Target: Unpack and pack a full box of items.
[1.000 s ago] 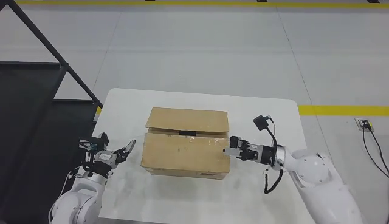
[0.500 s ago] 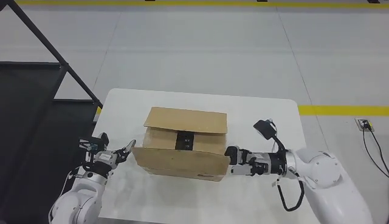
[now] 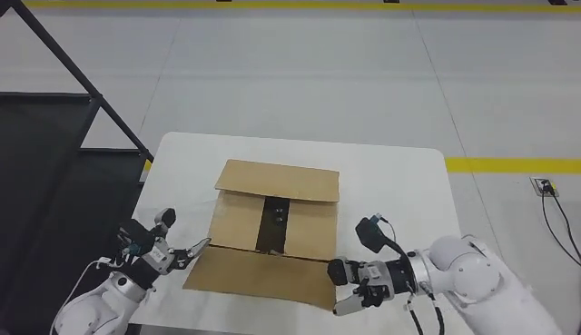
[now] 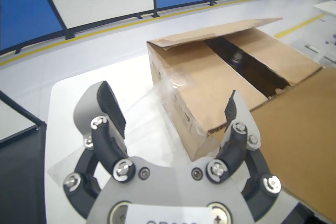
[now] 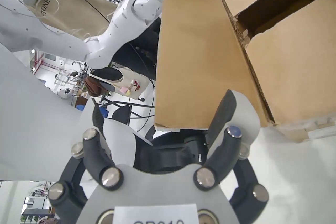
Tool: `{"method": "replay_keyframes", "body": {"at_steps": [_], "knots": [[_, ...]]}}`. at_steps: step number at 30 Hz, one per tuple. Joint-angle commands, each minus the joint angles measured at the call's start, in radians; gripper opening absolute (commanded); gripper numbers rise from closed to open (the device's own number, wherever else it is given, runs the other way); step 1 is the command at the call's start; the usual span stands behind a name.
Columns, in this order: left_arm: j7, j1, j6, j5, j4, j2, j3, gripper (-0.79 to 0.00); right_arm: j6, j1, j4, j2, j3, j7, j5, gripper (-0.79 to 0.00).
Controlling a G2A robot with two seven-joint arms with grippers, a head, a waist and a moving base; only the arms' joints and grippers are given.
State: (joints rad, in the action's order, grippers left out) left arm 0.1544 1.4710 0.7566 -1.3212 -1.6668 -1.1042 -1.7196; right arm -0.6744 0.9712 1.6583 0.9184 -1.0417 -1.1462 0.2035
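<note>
Plainly both sets of fingers stand wide apart, gripping nothing — the left gripper (image 4: 168,90) just beside the near left corner of the brown cardboard box (image 3: 238,229) on the white table (image 3: 390,172), the right gripper (image 5: 162,101) straddling a corner of its folded-out near flap (image 3: 259,276) — and what lies in the dark slot (image 3: 272,224) between the inner flaps is hard to make out.

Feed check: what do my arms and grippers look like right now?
The left arm and right arm have smooth white shells. The left gripper and right gripper match: grey metal plate, black links, silver screws, ribbed black pads, a white label. A black cable loops by the right wrist.
</note>
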Motion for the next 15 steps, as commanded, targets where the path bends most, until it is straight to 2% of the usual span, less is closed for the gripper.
{"method": "replay_keyframes", "body": {"at_steps": [1, 3, 5, 6, 8, 15], "knots": [[0.003, 0.0, 0.101, -0.071, 0.011, 0.011, -0.018, 0.0, -0.023, -0.016, -0.027, -0.016, 0.029, 0.024, 0.029, 0.0], [0.012, -0.002, 0.134, -0.14, 0.02, 0.019, -0.023, 0.0, -0.04, -0.037, -0.08, -0.028, 0.041, 0.04, 0.104, 0.0], [0.024, -0.003, 0.137, -0.201, 0.025, 0.023, -0.011, 0.0, -0.018, -0.062, -0.166, -0.028, 0.034, 0.029, 0.263, 0.0], [0.032, -0.003, 0.126, -0.227, 0.027, 0.024, -0.004, 0.0, 0.017, -0.077, -0.2, -0.023, 0.032, 0.035, 0.349, 0.0], [0.052, -0.003, 0.115, -0.252, 0.035, 0.026, 0.013, 0.0, 0.158, -0.119, -0.264, -0.014, 0.039, 0.04, 0.473, 0.0], [0.064, -0.011, 0.099, -0.251, 0.051, 0.027, 0.029, 0.0, 0.158, -0.119, -0.264, -0.014, 0.039, 0.04, 0.473, 0.0]]}}
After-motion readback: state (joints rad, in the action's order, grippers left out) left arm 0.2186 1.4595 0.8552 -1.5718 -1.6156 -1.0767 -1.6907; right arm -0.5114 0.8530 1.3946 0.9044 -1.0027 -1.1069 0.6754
